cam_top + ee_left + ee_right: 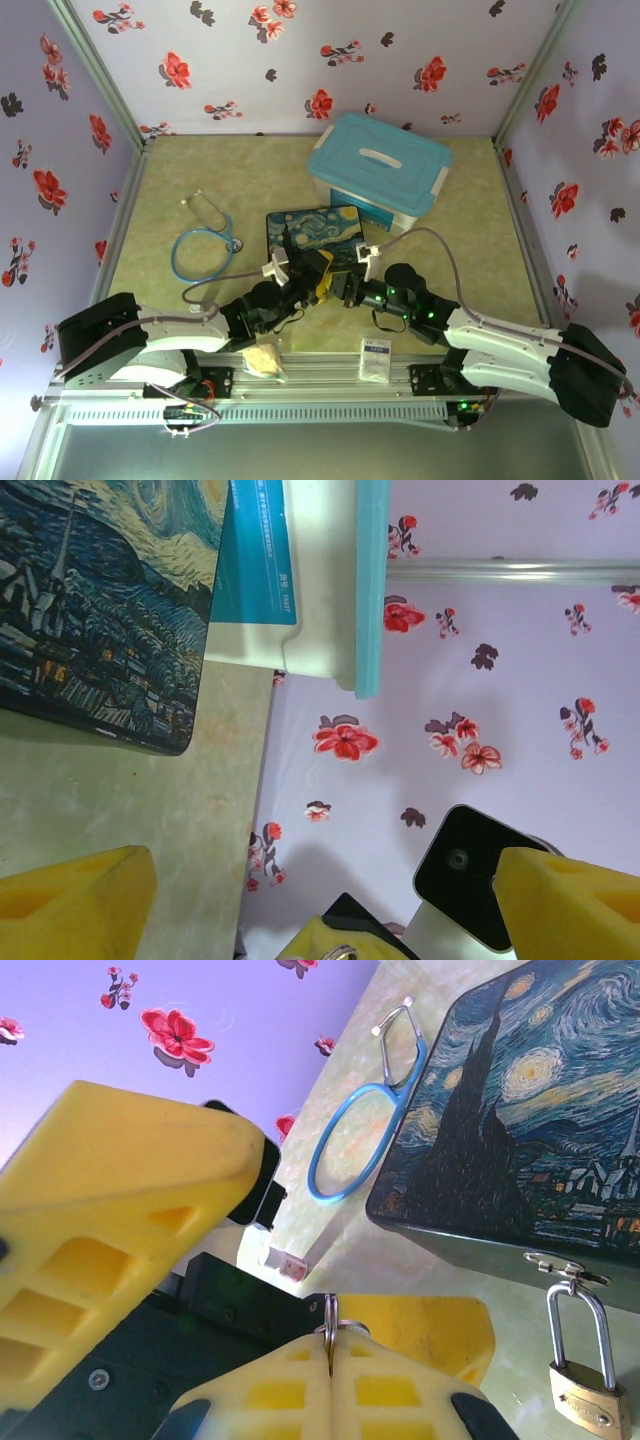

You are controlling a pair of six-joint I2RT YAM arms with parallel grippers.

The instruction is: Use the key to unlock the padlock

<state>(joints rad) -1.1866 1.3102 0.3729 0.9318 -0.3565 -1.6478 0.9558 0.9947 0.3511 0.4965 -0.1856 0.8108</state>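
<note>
Flowered walls (250,60) enclose a green surface (400,1255) where the padlock (587,1408) hangs from the painted box (520,1110). We see the right gripper (330,1370) pinching the key (330,1328) with its ring protruding. The left gripper (325,900) is spread around it, perhaps for a handover.

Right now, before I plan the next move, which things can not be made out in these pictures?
1) The key, right wrist view: only its ring sticks out, and the right gripper is shut on the rest.
2) The padlock, right wrist view: its keyhole is on a side turned from the camera.
3) The left gripper, left wrist view: both fingers are cut off by the bottom edge.
4) The white packet, top view: its print is too small to read.
</note>
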